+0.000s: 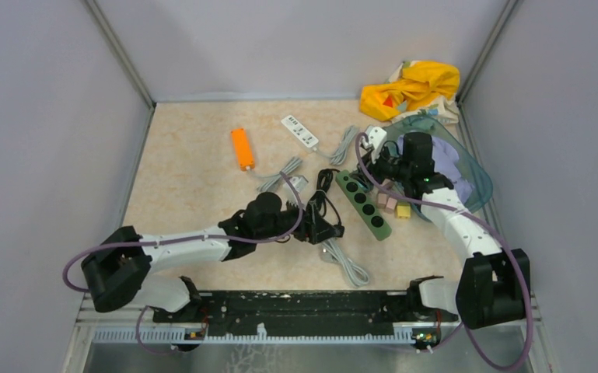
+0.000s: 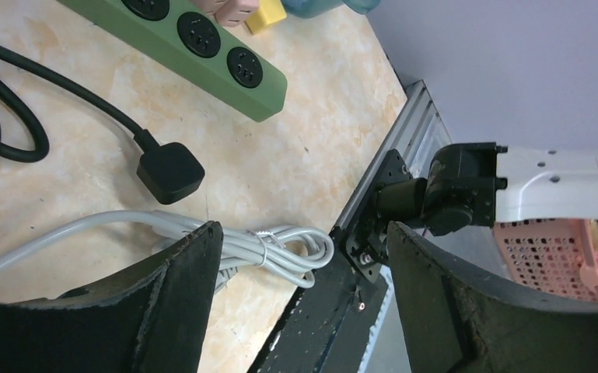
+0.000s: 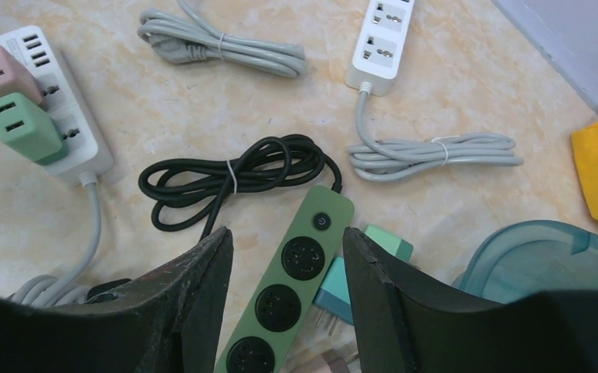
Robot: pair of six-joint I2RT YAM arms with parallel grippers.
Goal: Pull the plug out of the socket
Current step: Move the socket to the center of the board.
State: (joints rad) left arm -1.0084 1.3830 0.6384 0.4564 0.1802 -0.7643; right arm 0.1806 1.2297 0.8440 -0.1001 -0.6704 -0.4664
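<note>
While the green power strip (image 1: 364, 204) lies slantwise on the table (image 1: 194, 155), your right gripper (image 3: 286, 237) hangs over its switch end, jaws partly spread. Tabletop shows on either side of the strip, so it grips nothing. Your left gripper (image 2: 303, 233) stands wide apart and empty above a bundled grey cable (image 2: 280, 249). The black plug (image 2: 169, 171) lies loose on the table just past one finger (image 2: 179, 287), clear of the strip's sockets
</note>
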